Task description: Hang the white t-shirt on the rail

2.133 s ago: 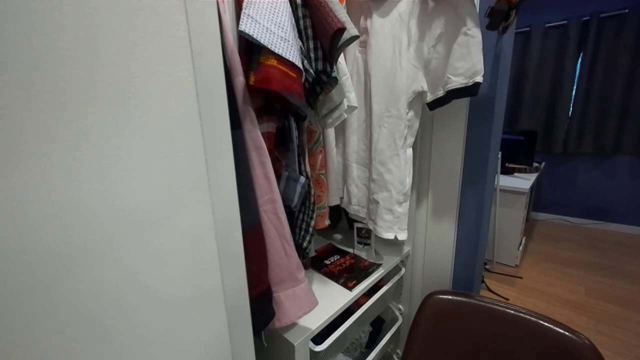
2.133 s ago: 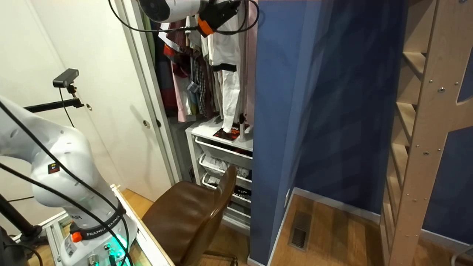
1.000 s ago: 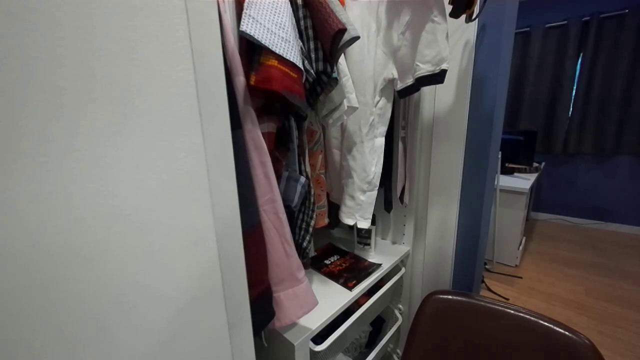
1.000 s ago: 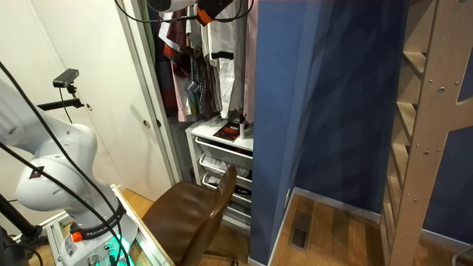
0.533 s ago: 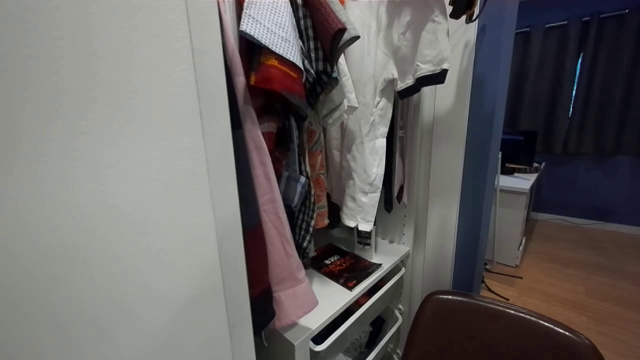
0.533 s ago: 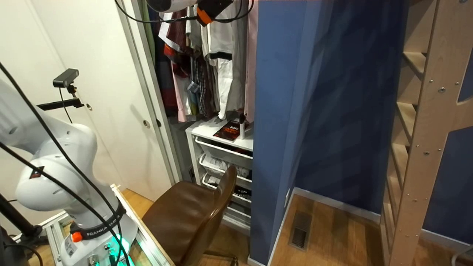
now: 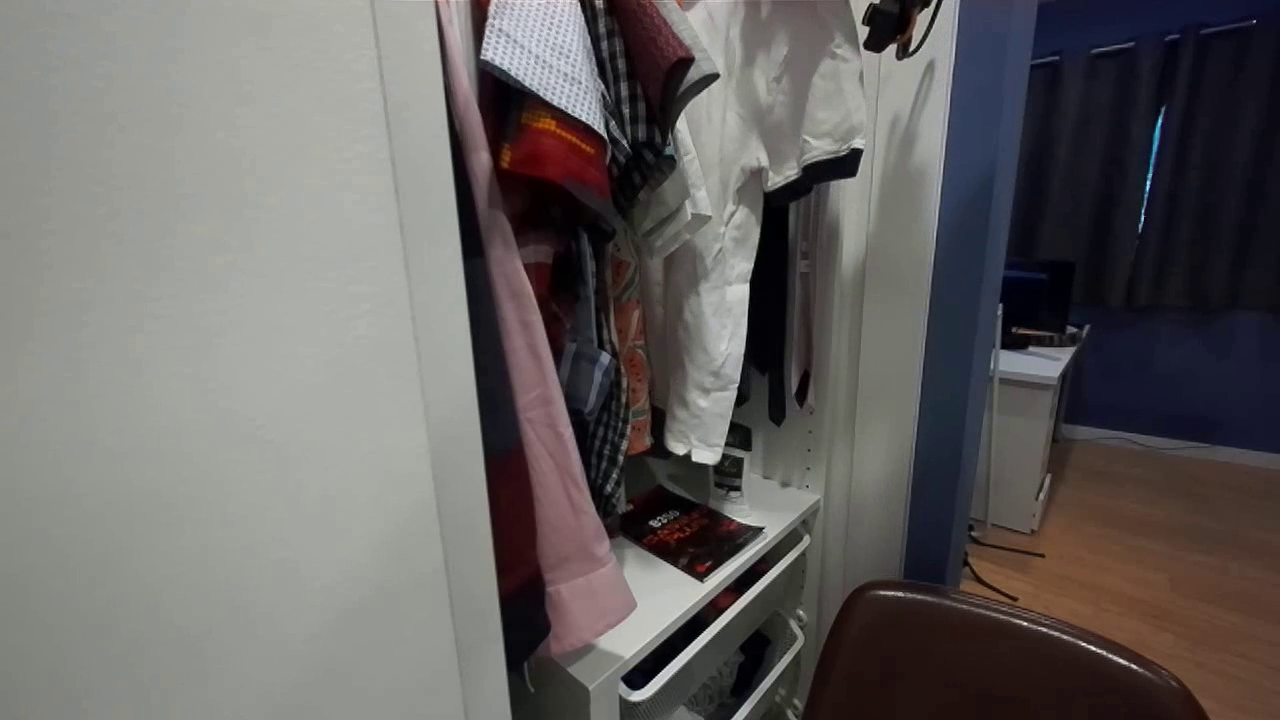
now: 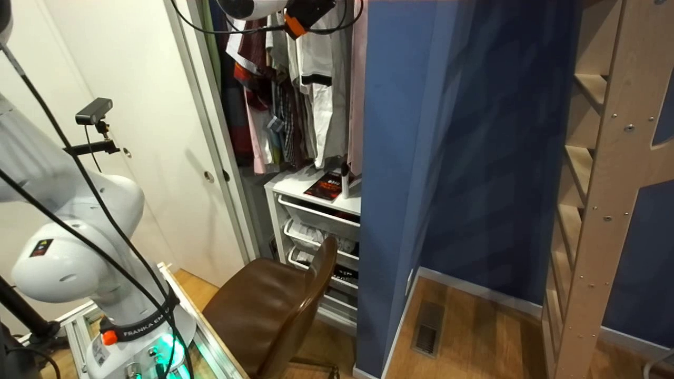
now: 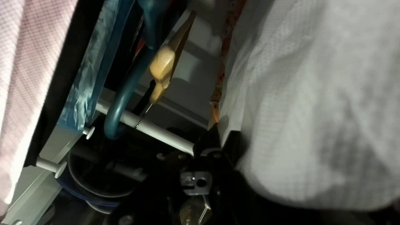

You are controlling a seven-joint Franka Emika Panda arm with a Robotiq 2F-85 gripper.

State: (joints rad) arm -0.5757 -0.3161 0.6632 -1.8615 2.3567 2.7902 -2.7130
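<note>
From the left in an exterior view, a pink garment [image 7: 560,470] and patterned clothes [image 7: 548,55] hang close together, with the white t-shirt [image 7: 725,230] just right of them, its dark-banded sleeve reaching furthest right; so I judge the carrying-in done and the hanging itself not yet settled. The wrist view, taken the same way, shows a pinkish checked garment [image 9: 25,78], then a teal hanger [image 9: 117,106] hooked over the rail [image 9: 162,136], then a wooden hanger [image 9: 163,64] whose wire reaches that rail. No hook of the t-shirt's own can be made out there, so I cannot tell whether the rail bears any of its weight. What seems left is to seat the hook, let go and back away. Further right come the fingers [image 9: 234,143], drawn close together and, in my judgement, clamped on the t-shirt, whether by cloth or by a hanger inside it being too dark to tell. Their tips stand at the shirt's edge, white cloth showing in the narrow gap between them, and the rest of the shirt bulks just to their right, filling that side of the wrist view.
</note>
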